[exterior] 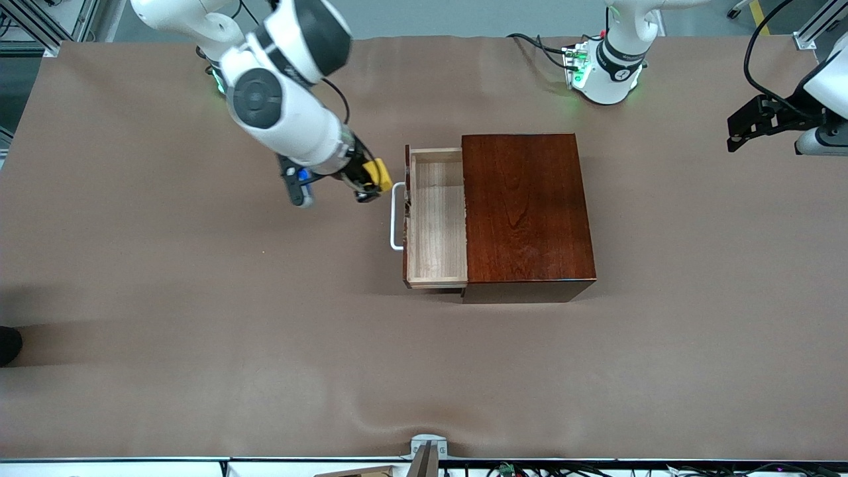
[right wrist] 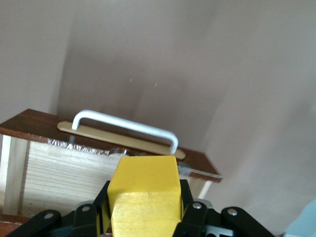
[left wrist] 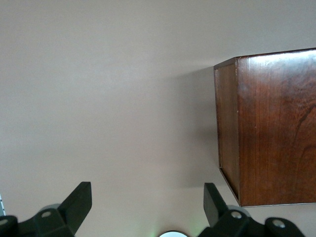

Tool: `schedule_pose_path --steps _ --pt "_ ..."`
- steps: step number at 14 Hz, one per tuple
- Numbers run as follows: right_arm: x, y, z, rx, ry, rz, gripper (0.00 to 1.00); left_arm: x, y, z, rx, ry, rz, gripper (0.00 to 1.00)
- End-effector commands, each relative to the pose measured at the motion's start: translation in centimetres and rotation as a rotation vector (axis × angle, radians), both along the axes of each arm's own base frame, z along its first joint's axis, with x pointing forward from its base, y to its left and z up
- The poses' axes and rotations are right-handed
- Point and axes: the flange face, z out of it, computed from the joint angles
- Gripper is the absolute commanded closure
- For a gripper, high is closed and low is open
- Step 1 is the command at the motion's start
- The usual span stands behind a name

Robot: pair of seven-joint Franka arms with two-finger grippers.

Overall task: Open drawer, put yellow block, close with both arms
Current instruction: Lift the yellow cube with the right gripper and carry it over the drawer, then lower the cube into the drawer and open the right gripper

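The drawer (exterior: 437, 225) stands pulled out of the dark wooden box (exterior: 527, 212), its pale tray bare inside and its white handle (exterior: 396, 216) facing the right arm's end of the table. My right gripper (exterior: 371, 180) is shut on the yellow block (exterior: 380, 173), up in the air just outside the handle's end nearest the robots' bases. In the right wrist view the yellow block (right wrist: 144, 197) sits between the black fingers, with the handle (right wrist: 126, 127) and drawer (right wrist: 69, 173) past it. My left gripper (exterior: 745, 129) waits open at the left arm's end of the table, past the box (left wrist: 269, 128).
A brown cloth (exterior: 199, 331) covers the whole table. The two green-lit arm bases (exterior: 606, 73) stand along the edge farthest from the front camera. A small metal bracket (exterior: 427, 450) sits at the nearest edge.
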Motion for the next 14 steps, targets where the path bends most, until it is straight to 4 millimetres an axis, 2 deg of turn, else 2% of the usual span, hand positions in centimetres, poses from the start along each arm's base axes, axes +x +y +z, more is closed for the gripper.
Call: schedule_pose_path --steps 1,9,14 --pt "-0.1 1.6 -0.8 0.017 -0.002 -0.091 1.0 -0.7 0.0 0.6 -0.017 0.0 0.007 0.0" --pt "-1.1 7.0 -6.2 0.021 -0.029 -0.241 1.0 -0.7 -0.1 0.7 -0.015 0.0 0.003 0.0" --pt "-2.0 8.8 -9.0 0.009 -0.034 -0.229 1.0 -0.5 -0.1 0.4 -0.017 0.004 0.001 0.0"
